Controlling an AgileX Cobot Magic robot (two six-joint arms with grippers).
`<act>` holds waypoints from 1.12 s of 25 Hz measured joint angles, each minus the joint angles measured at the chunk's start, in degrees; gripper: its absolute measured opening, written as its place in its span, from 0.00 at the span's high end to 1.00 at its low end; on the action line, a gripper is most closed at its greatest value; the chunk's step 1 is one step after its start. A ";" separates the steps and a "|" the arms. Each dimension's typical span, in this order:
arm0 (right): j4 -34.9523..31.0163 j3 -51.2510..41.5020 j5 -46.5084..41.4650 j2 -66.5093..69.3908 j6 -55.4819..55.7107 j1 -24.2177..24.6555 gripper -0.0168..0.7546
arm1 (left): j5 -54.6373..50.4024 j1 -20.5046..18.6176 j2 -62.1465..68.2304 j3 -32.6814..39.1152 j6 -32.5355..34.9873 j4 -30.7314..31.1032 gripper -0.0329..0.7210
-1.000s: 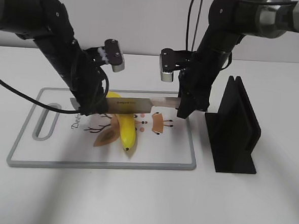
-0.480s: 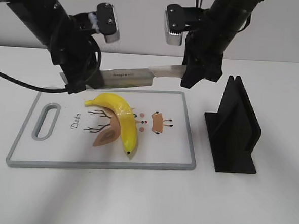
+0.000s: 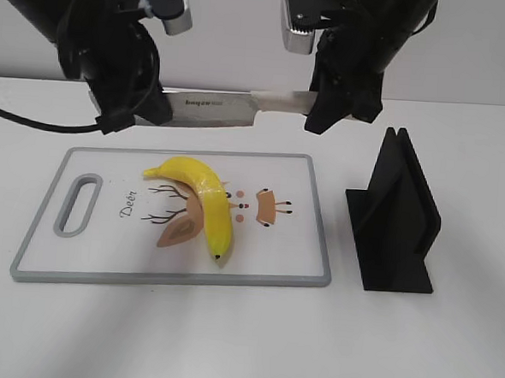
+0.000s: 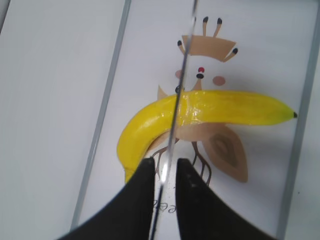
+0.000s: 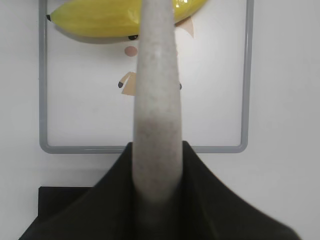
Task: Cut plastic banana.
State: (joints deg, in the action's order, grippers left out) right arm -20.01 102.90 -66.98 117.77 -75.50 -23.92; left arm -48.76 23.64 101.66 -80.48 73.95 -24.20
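right gripper (image 3: 321, 116) clenched on knife (image 3: 232, 107) handle, left gripper (image 3: 128, 117) opening around blade tip, knife horizontal above cutting board (image 3: 310, 235), uncut plastic banana (image 3: 202, 194) at 6 o'clock below blade

Colours on the table

The banana (image 3: 205, 199) is bright yellow with a tiny black tip. The cutting board (image 3: 102, 257) is white with a grey rim and a brown deer drawing (image 3: 264, 205) with red and pink dots. The knife (image 3: 210, 108) has a shiny silver blade and a speckled light-grey handle. The knife stand (image 3: 398, 219) is black. The table (image 3: 243, 343) is white.
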 joint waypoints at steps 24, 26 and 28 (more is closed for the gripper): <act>0.16 0.00 -2.57 -5.66 24.26 0.05 0.76 | -3.50 -3.41 -4.68 -14.74 -55.07 24.20 0.16; 0.11 0.00 -2.64 -6.08 30.94 0.05 0.76 | -7.01 -4.83 -5.11 -15.03 -59.83 26.89 0.16; 0.17 0.00 -2.65 -6.37 36.98 0.05 0.76 | -12.35 -6.36 -5.29 -15.09 -62.37 27.66 0.17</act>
State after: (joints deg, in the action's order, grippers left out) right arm -19.84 102.90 -69.62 111.40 -38.52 -23.86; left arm -61.11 17.28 96.37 -95.57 11.58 3.46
